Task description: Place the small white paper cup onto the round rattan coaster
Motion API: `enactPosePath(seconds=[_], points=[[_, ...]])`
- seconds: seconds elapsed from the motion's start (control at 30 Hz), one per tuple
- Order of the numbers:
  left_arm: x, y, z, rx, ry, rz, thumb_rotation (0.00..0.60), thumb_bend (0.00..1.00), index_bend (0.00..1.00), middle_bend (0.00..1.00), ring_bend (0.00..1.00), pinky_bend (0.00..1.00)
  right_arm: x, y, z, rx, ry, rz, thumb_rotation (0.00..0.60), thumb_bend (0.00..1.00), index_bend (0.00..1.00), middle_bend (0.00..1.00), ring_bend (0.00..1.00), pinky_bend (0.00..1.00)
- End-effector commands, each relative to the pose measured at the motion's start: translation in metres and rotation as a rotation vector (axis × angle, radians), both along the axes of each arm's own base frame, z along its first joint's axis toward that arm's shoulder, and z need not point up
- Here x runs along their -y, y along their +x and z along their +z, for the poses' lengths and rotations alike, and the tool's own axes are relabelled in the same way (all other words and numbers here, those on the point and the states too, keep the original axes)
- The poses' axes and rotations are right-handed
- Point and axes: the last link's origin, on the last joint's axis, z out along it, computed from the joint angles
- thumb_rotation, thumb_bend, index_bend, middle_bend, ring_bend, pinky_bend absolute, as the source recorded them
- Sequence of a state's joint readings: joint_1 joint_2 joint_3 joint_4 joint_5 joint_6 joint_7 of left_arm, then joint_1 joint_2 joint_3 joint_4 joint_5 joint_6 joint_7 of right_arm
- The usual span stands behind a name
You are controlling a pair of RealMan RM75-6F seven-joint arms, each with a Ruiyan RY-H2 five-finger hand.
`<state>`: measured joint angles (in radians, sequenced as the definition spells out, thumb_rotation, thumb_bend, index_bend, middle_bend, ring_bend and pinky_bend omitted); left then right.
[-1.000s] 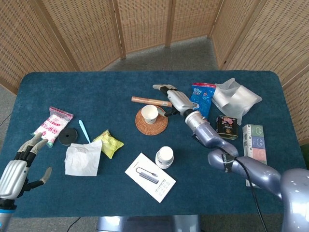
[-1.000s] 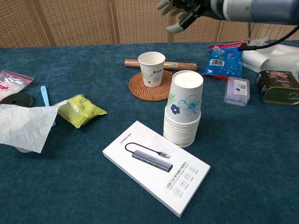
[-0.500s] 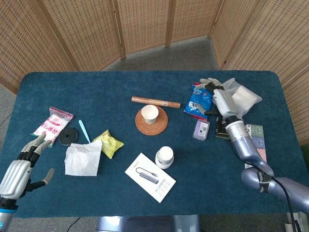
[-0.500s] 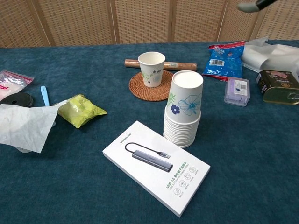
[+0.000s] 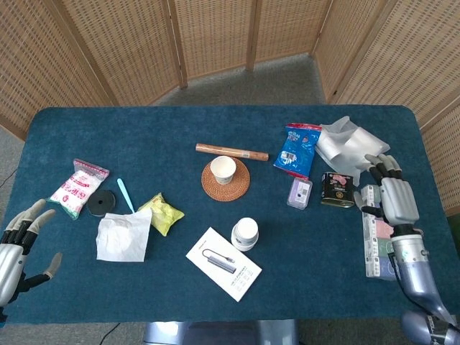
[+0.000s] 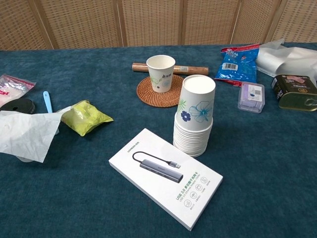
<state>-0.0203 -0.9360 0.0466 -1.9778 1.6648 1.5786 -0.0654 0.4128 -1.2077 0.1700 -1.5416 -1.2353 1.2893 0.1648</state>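
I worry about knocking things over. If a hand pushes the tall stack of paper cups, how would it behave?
The stack of paper cups stands tall on a narrow base, so it probably tips easily. Being paper, it is likely light and may slide on the blue cloth.

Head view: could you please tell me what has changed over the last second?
The right hand, which hovered open just right of the small white paper cup, has drawn back to the table's right edge, empty. The left hand slid slightly lower-left. The cup stays upright on the round rattan coaster; everything else is unmoved.
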Motion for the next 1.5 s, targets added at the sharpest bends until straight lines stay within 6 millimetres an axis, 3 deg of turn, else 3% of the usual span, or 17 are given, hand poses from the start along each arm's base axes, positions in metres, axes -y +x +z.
enactPosePath(seconds=[0.03, 0.3, 0.53, 1.0, 1.5], points=[[0.006, -0.007, 0.002, -0.045, 0.016, 0.018, 0.6, 0.46, 0.11, 0.01, 0.0, 0.0, -0.032, -0.012, 0.002, -0.059, -0.003, -0.017, 0.6, 0.42, 0.25, 0.16, 0.04, 0.07], [0.027, -0.015, 0.007, -0.039, 0.031, 0.047, 0.6, 0.46, 0.11, 0.02, 0.0, 0.0, -0.085, -0.026, 0.009, -0.097, -0.005, -0.063, 0.6, 0.4, 0.24, 0.15, 0.04, 0.07], [0.039, -0.018, 0.008, -0.052, 0.034, 0.06, 0.6, 0.46, 0.11, 0.02, 0.0, 0.0, -0.111, -0.031, 0.012, -0.079, -0.026, -0.082, 0.6, 0.4, 0.23, 0.15, 0.04, 0.07], [0.042, -0.023, 0.011, -0.043, 0.041, 0.059, 0.6, 0.46, 0.11, 0.02, 0.0, 0.0, -0.122, -0.037, 0.015, -0.091, -0.046, -0.11, 0.6, 0.4, 0.23, 0.15, 0.04, 0.07], [0.032, -0.023, 0.004, -0.045, 0.026, 0.065, 0.6, 0.46, 0.11, 0.02, 0.0, 0.0, -0.117, -0.04, 0.015, -0.092, -0.043, -0.13, 0.6, 0.4, 0.23, 0.15, 0.04, 0.07]])
